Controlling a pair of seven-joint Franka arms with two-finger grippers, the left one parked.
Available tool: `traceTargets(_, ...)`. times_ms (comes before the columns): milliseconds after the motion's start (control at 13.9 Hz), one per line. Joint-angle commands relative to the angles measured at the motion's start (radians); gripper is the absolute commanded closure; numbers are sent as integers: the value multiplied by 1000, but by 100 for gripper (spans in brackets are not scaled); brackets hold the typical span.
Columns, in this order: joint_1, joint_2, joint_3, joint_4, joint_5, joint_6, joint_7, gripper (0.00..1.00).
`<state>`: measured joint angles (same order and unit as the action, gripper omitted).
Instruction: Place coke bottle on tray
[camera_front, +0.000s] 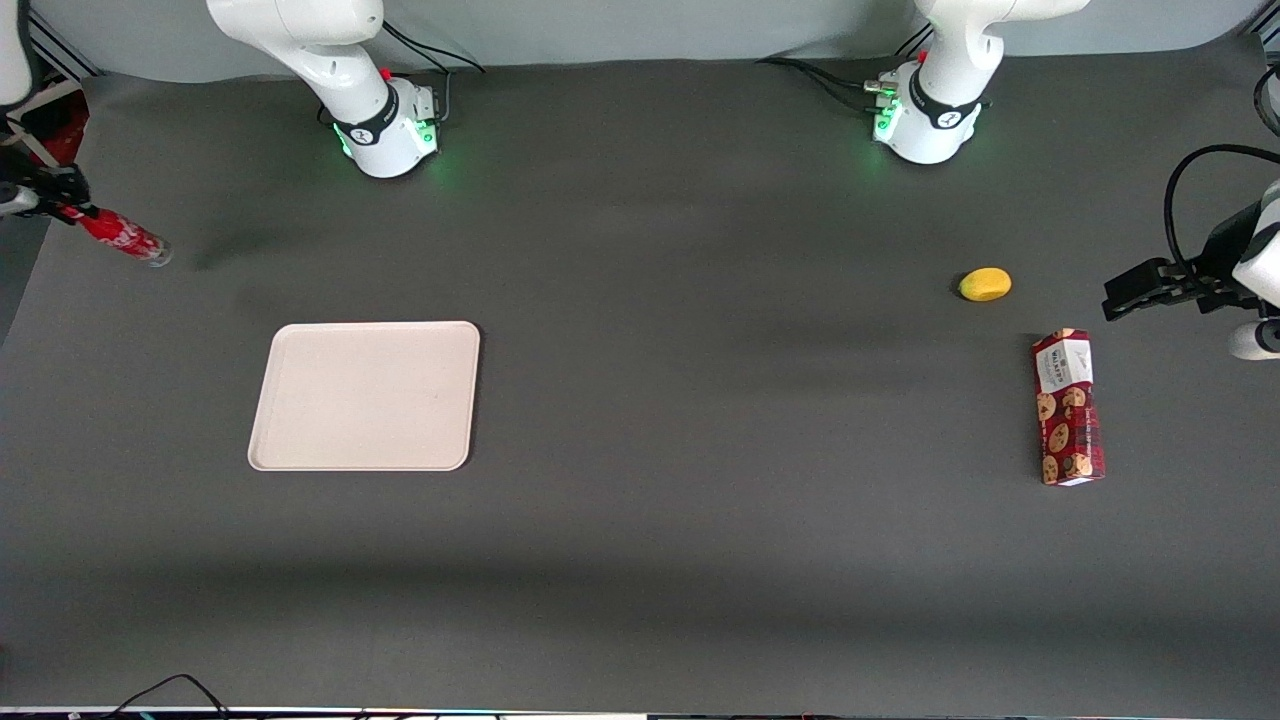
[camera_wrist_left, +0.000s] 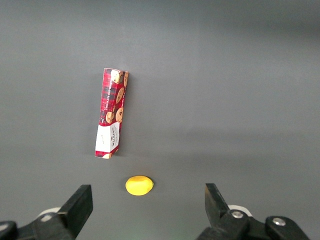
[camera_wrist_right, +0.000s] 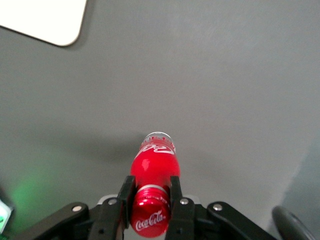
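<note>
My jaws (camera_wrist_right: 151, 200) grip the bottle (camera_wrist_right: 152, 167) at its neck, aloft at the working arm's end of the table (camera_front: 700, 500). The tray (camera_front: 365, 395) lies well apart; carry level, lower base-first within its rim.

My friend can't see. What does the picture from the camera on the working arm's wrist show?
The hand is shut on a small red coke bottle near its cap, holding it up above the dark table. One rounded corner of the cream tray peeks in, off to the side of the bottle and not under it.
</note>
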<state>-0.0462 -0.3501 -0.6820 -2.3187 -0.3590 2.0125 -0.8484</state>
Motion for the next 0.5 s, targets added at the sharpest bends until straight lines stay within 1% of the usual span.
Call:
traceTargets(0,9,9,155,186,23,-186,81,100)
traceTargets(144,9,23,270,292,52,-286,129,100)
traceTargets(288,11,52,359,375,83,-339,170,100)
traceTargets(432,11,104,441,439,148,-353,222,100)
